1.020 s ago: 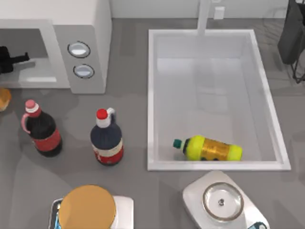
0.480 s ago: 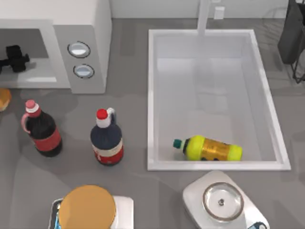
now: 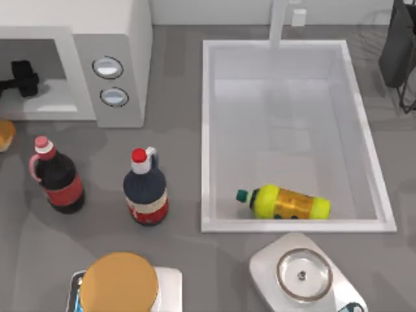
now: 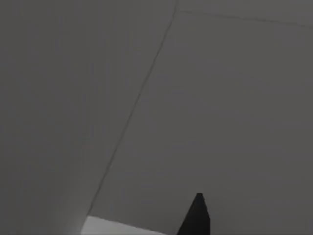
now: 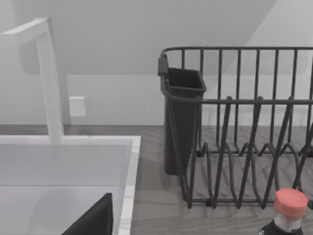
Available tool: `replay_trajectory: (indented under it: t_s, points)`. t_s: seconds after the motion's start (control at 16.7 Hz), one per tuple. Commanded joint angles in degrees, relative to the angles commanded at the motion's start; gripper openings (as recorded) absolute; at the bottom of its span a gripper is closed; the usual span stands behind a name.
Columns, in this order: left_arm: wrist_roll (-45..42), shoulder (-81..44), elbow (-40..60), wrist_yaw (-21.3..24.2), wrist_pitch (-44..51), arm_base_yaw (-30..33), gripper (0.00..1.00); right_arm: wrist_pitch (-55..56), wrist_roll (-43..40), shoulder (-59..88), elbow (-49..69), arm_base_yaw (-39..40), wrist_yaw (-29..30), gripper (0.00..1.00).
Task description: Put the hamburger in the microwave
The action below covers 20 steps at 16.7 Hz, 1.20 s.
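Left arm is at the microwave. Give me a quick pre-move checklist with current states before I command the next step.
1. Hamburger located: ok, on the table at the top view's left edge, in front of the microwave, partly cut off.
2. Hamburger inside the cavity: not ok, it sits outside.
3. Left gripper position: not ok, it is in the cavity mouth, apart from the hamburger.
4. Left gripper fingers: cannot tell.
5. Obstacle near the hamburger: the pink-capped bottle stands close beside it, so approach with care.
6. Cavity free of other items: ok as far as visible.
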<state>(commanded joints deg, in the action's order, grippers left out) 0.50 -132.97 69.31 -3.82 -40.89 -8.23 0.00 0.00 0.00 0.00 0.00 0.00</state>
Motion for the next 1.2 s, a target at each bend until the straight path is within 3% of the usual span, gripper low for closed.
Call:
replay_trajectory:
  t_s: [0.36, 1.2]
  points:
    - [-0.83, 5.93, -7.75, 0.7, -7.76, -0.13, 1.0, 0.0, 0.0, 0.0, 0.0, 0.0, 0.0, 1.0]
    - [-3.45, 21.51, -45.36, 6.69, -27.68, -5.64, 1.0, 0.0, 0.0, 0.0, 0.0, 0.0, 0.0, 1.0]
